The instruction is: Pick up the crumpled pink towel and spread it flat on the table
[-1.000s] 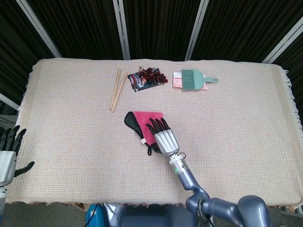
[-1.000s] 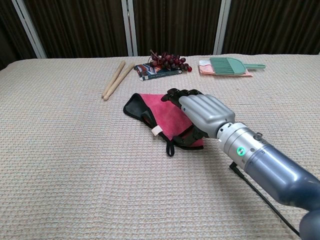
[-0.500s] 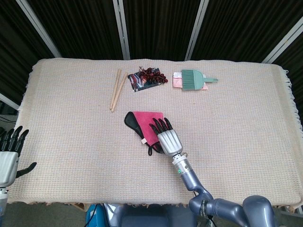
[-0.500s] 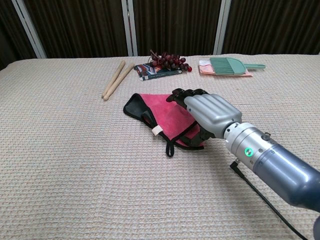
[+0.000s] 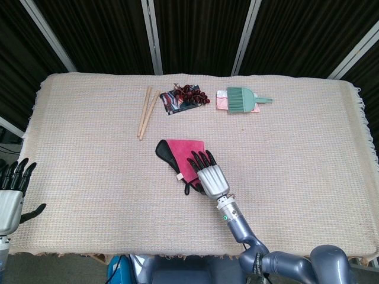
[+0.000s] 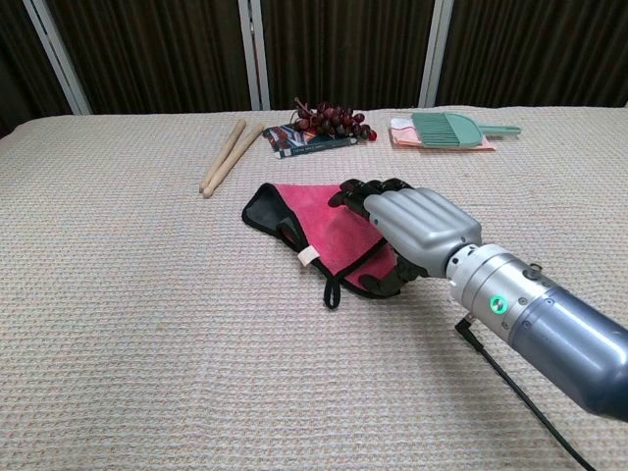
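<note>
The pink towel (image 5: 177, 152) (image 6: 319, 221), edged in black with a black loop at its near corner, lies partly folded at the middle of the table. My right hand (image 5: 210, 177) (image 6: 417, 226) lies palm down on the towel's near right corner, fingers stretched out flat and pointing away from me. Its thumb sits by the black hem, and I cannot tell whether it grips that hem. My left hand (image 5: 10, 198) hangs off the table's front left edge, fingers apart and holding nothing; only the head view shows it.
At the back lie two wooden sticks (image 5: 147, 111) (image 6: 222, 155), a bunch of dark grapes (image 5: 192, 92) (image 6: 334, 120) on a printed packet (image 5: 172, 100), and a green brush (image 5: 243, 99) (image 6: 446, 128) on a pink cloth (image 5: 222, 100). A thin cable (image 6: 510, 383) trails under my right forearm.
My right hand has slid a little toward me and to the right along the towel, uncovering more pink. The near hem shifted slightly. My left hand has barely moved.
</note>
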### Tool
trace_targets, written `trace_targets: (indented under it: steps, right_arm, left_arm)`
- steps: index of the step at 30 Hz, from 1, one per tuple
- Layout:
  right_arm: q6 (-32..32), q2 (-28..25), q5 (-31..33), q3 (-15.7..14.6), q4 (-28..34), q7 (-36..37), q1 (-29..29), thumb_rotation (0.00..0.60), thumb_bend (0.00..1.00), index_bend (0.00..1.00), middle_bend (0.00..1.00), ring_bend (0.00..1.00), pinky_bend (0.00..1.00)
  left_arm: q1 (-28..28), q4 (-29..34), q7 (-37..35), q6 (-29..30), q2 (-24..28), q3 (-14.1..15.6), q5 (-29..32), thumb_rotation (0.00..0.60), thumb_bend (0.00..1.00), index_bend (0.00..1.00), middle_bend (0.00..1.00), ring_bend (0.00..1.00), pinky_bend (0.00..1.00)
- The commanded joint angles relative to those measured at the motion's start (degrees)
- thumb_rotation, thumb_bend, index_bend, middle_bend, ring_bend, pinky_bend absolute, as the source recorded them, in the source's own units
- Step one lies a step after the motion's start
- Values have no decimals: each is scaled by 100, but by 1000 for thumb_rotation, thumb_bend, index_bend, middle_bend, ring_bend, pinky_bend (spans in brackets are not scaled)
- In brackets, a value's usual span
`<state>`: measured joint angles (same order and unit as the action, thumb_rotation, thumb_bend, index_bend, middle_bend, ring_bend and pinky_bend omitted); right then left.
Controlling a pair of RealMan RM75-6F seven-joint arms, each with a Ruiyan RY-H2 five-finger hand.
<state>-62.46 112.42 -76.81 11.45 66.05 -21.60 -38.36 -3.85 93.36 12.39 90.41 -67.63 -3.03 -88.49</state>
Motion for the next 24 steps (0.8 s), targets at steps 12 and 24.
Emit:
trace_targets:
  steps: [12,24]
  right_arm:
    - [23,319,23,126,-199,162,-153,600,319,141,61,54,16]
    - [76,600,69,468,-772,301,-475,600,319,141,61,54,16]
  left_arm:
    - [-2,24,-28,10,1,8,-43,600,0,0,0,0,4]
    - [0,-5,-20,-25,-15,2,14,600,0,0,0,0,3]
